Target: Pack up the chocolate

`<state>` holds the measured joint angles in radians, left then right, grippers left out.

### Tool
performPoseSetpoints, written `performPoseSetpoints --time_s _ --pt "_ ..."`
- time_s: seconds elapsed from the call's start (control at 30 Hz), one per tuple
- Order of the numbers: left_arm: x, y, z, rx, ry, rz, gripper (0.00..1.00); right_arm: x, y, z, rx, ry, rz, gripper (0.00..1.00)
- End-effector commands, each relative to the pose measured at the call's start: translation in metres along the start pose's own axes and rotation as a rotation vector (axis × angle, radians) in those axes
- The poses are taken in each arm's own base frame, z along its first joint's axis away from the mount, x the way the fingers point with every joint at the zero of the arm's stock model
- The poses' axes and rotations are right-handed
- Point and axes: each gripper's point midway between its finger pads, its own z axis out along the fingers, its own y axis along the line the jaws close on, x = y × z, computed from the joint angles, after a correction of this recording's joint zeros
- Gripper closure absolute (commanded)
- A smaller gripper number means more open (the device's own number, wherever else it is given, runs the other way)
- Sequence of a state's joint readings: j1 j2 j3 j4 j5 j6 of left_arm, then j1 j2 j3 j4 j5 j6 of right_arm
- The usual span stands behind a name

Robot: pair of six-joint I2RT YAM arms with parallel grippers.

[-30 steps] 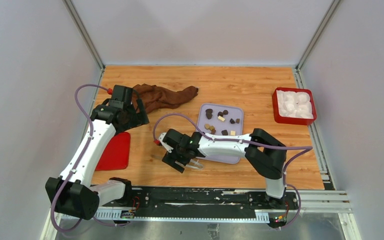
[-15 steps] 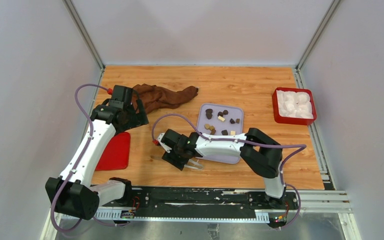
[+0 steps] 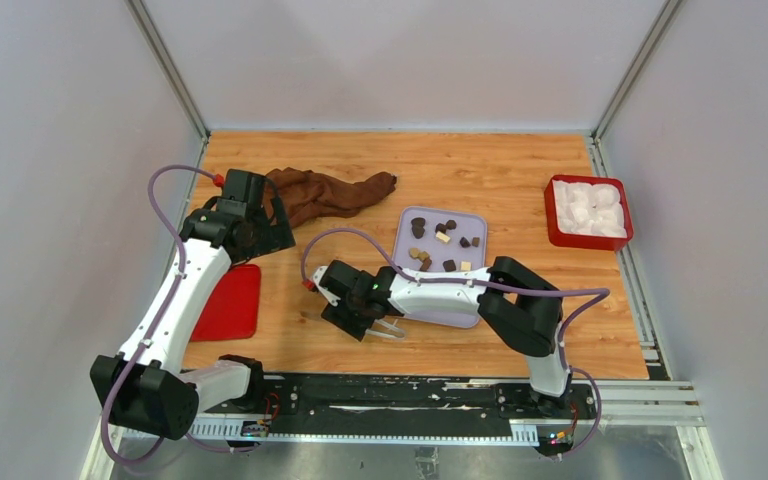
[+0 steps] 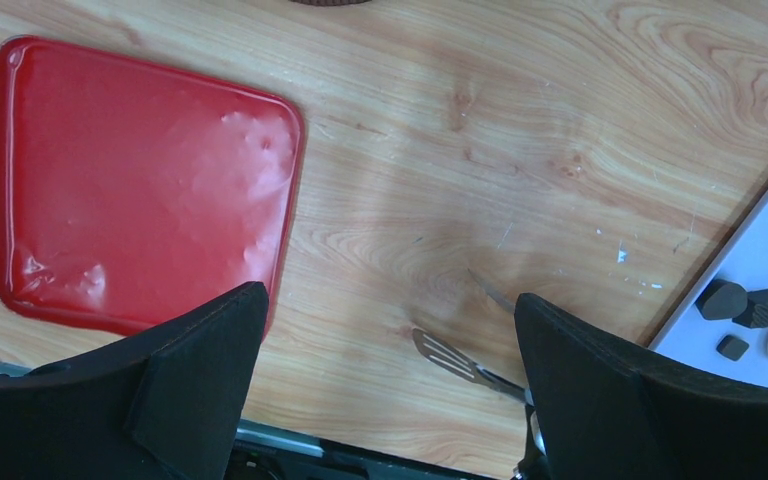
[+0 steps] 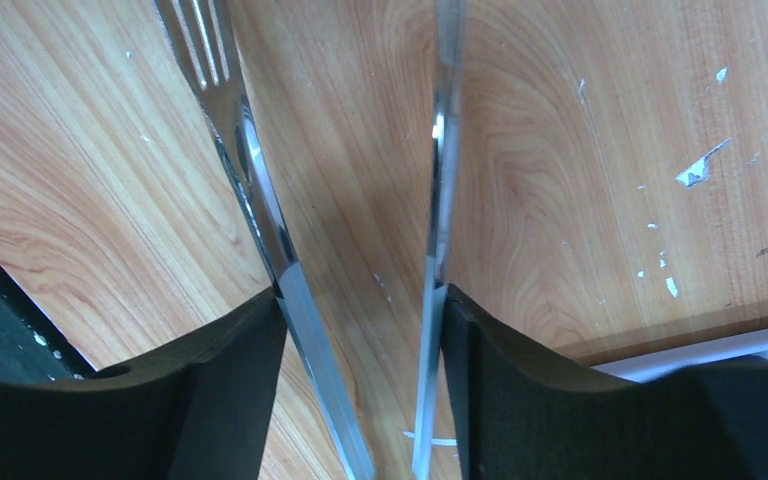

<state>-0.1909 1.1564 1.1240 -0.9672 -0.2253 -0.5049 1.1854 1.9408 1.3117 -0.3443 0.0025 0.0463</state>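
Observation:
Several small chocolate pieces (image 3: 438, 240), dark brown, tan and cream, lie on the lavender tray (image 3: 476, 221). A few also show in the left wrist view (image 4: 750, 305), on the tray's corner (image 4: 760, 262). My right gripper (image 3: 362, 308) is low over the table, just left of the tray. In its wrist view the right gripper (image 5: 360, 395) is closing on metal tongs (image 5: 260, 215), one arm against each finger. The tongs' tips (image 3: 393, 329) point over bare wood. My left gripper (image 3: 260, 226) hangs open and empty above the table, its fingers (image 4: 180, 390) wide apart.
A flat red lid (image 3: 232, 300) lies at the left, also in the left wrist view (image 4: 130, 190). A brown cloth (image 3: 332, 192) lies at the back left. A red box of white pieces (image 3: 588, 210) stands at the far right.
My right gripper has shifted slightly left and away with the tongs. The left arm has hardly moved.

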Motion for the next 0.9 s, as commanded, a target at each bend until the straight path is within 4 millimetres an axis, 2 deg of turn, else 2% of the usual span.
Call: performPoseSetpoints --time_s 0.0,0.07,0.2,0.3,0.37,0.4,0.53,0.57,0.63,0.73,0.87 --pt "-0.011 0.0 -0.005 -0.002 -0.026 0.005 0.0 0.015 -0.001 0.012 0.032 0.058 -0.021 0.43" --pt "-0.011 0.0 -0.005 -0.002 -0.028 0.006 0.0 0.014 -0.001 0.013 0.031 0.058 -0.024 0.47" --pt "-0.013 0.0 -0.005 -0.006 -0.031 0.01 0.0 0.014 -0.002 0.013 0.039 0.059 -0.026 0.61" --pt "-0.014 -0.001 -0.006 -0.005 -0.032 0.007 0.0 0.013 -0.006 0.01 0.052 0.055 -0.019 0.78" --pt "-0.015 0.0 -0.007 -0.007 -0.037 0.004 0.0 0.008 -0.012 0.002 0.071 0.048 -0.001 0.95" --pt "-0.016 0.0 -0.007 -0.009 -0.041 0.005 0.0 0.004 -0.017 -0.005 0.083 0.043 0.019 1.0" --pt "-0.026 0.003 -0.011 -0.027 -0.072 0.016 0.0 -0.021 -0.038 -0.052 0.152 -0.003 0.068 1.0" --pt "-0.03 0.003 -0.013 -0.031 -0.083 0.017 0.0 -0.021 -0.044 -0.064 0.172 0.005 0.077 1.0" --pt "-0.036 0.003 -0.014 -0.039 -0.097 0.022 0.0 -0.032 -0.065 -0.097 0.24 -0.014 0.114 1.0" --pt "-0.042 0.0 -0.014 -0.035 -0.097 0.028 0.0 -0.028 -0.092 -0.135 0.298 -0.006 0.198 0.99" --pt "-0.042 -0.01 -0.006 -0.013 -0.061 0.028 0.0 -0.004 -0.14 -0.191 0.398 -0.032 0.362 1.0"
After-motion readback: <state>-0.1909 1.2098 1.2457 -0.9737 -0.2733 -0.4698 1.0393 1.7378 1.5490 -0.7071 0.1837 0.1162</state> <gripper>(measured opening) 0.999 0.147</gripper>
